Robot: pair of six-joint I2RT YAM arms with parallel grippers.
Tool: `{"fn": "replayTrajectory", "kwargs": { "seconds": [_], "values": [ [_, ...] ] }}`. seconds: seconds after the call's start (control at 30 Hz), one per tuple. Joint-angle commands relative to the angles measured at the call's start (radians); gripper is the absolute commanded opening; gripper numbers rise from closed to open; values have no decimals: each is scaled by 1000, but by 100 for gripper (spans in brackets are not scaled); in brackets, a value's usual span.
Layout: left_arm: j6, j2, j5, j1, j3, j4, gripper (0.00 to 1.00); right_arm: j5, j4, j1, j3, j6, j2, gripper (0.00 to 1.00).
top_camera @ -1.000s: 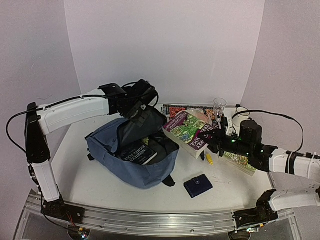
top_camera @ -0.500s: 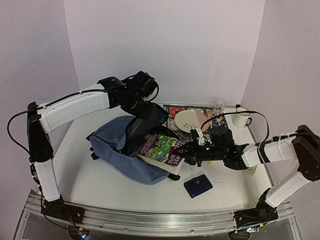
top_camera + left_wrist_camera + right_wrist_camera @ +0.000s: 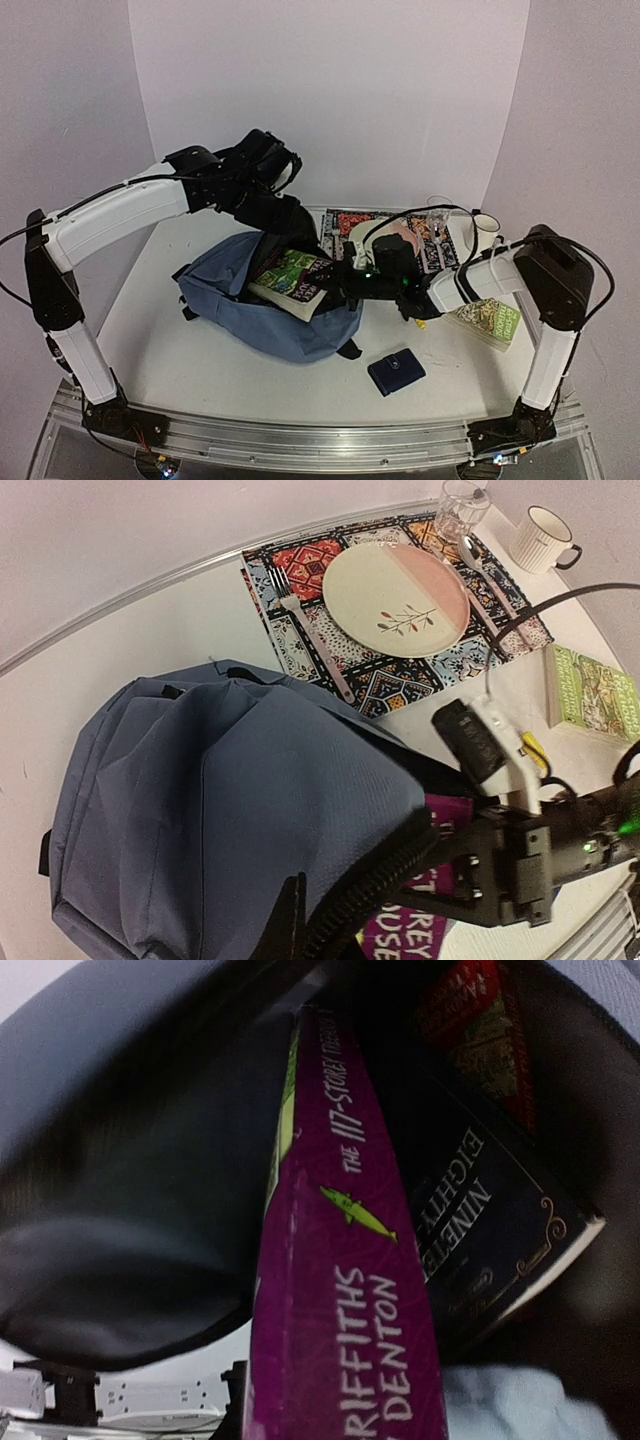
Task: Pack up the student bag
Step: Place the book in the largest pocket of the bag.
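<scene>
The right gripper [image 3: 345, 284] is clamped on the edge of a purple book [image 3: 296, 279], "The 117-Storey Treehouse", whose far end sits tilted inside the mouth of the student bag [image 3: 228, 292]. In the right wrist view its spine lies against a dark book [image 3: 480, 1225] inside the bag. The left gripper [image 3: 286, 216] is closed, apparently pinching the bag's black-lined flap and holding it raised, though fabric hides the fingers. The bag lies left of centre on the table [image 3: 190, 370], with a navy wallet [image 3: 396, 371] nearby.
</scene>
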State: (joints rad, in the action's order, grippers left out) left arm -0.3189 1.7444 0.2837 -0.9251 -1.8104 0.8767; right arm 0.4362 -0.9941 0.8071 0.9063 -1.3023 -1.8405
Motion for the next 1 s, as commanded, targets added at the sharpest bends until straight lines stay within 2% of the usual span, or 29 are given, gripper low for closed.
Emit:
{"fn": "replayTrajectory", "kwargs": {
  "seconds": [0.0, 0.17, 0.37, 0.5, 0.57, 0.6, 0.67, 0.77, 0.83, 0.97],
  "values": [
    [-38, -109, -26, -2, 15, -88, 0, -89, -20, 32, 132, -33, -90, 0],
    [-29, -166, -23, -2, 48, -112, 0, -164, 37, 54, 184, -59, -161, 0],
    [-31, -226, 20, -1, 107, -113, 0, -209, 182, 80, 384, -21, -261, 0],
    [-26, -239, 43, -1, 143, -113, 0, -257, 249, 95, 428, -32, -296, 0],
    [-34, -242, 43, -1, 166, -113, 0, -253, 279, 101, 446, -23, -307, 12],
    [-40, -243, 44, -1, 178, -113, 0, -249, 294, 105, 452, -15, -310, 21],
    [-51, -242, 51, 0, 198, -114, 0, -238, 336, 113, 452, 10, -299, 45],
    [-72, -237, 70, 0, 226, -116, 0, -217, 397, 119, 434, 66, -259, 68],
    [-84, -228, 74, 2, 240, -124, 0, -203, 456, 130, 428, 115, -230, 76],
    [-93, -203, 76, 3, 249, -138, 0, -187, 581, 151, 420, 244, -158, 80]
  ]
}}
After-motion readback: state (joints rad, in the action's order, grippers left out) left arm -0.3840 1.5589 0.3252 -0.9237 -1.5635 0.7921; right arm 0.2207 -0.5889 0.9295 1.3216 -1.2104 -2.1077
